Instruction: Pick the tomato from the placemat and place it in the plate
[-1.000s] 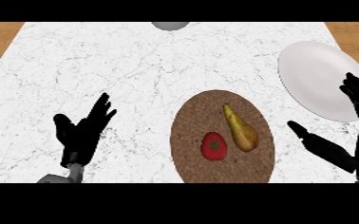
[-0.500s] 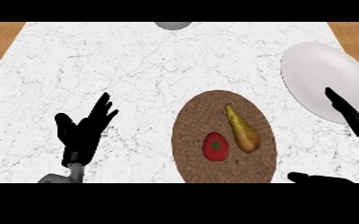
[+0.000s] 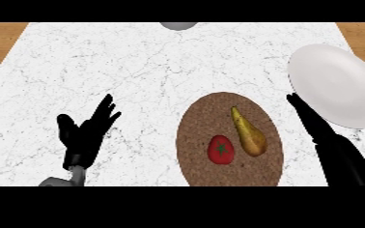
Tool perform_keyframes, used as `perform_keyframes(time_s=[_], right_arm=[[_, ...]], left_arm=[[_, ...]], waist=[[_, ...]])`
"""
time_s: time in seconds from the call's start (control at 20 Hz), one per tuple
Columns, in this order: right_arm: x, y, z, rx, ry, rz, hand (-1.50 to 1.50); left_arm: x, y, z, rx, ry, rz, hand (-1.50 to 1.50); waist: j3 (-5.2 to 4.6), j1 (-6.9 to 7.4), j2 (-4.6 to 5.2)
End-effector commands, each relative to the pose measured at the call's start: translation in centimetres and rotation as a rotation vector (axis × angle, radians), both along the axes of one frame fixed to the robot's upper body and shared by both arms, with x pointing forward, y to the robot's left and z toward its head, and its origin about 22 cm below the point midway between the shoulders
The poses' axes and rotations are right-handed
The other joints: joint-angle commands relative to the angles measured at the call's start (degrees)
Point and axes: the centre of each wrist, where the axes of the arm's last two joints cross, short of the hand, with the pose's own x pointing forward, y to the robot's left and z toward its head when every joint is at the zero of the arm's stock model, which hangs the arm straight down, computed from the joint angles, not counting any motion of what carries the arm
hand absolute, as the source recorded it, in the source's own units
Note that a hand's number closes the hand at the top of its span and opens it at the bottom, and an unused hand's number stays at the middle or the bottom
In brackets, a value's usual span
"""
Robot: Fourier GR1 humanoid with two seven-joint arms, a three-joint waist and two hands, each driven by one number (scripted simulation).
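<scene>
Tomato (image 3: 221, 149) sits on the brown placemat (image 3: 206, 116), just beside a pear (image 3: 248, 133). The white plate (image 3: 331, 77) lies near the surface's (image 3: 143, 67) right edge. Between placemat and plate, the right hand (image 3: 329, 142) shows with fingers straight. The left hand (image 3: 85, 134) rests spread open at lower left.

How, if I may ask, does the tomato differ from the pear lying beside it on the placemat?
The tomato is red and round, while the pear is yellow-brown and tapers to a narrow end. The pear is clearly the longer, the tomato short and compact. The tomato lies to the pear's left, by its wide end. Both rest on the round brown placemat.
</scene>
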Motion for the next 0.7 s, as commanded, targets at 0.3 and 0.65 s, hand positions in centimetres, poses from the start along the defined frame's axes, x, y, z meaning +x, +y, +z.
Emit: perform_keyframes(time_s=[0.3, 0.65], right_arm=[[0.7, 6.3, -2.6, -0.076, 0.151, -0.019, -1.5], [2.7, 8.8, -4.4, -0.037, 0.173, 0.01, -1.5]], left_arm=[[0.0, 3.1, 0.6, 0.019, 0.068, -0.002, 0.0], [-2.1, -1.4, -2.3, 0.008, 0.068, 0.016, 0.0]], waist=[[-0.11, -0.3, 0.18], [-0.09, -0.29, 0.21]])
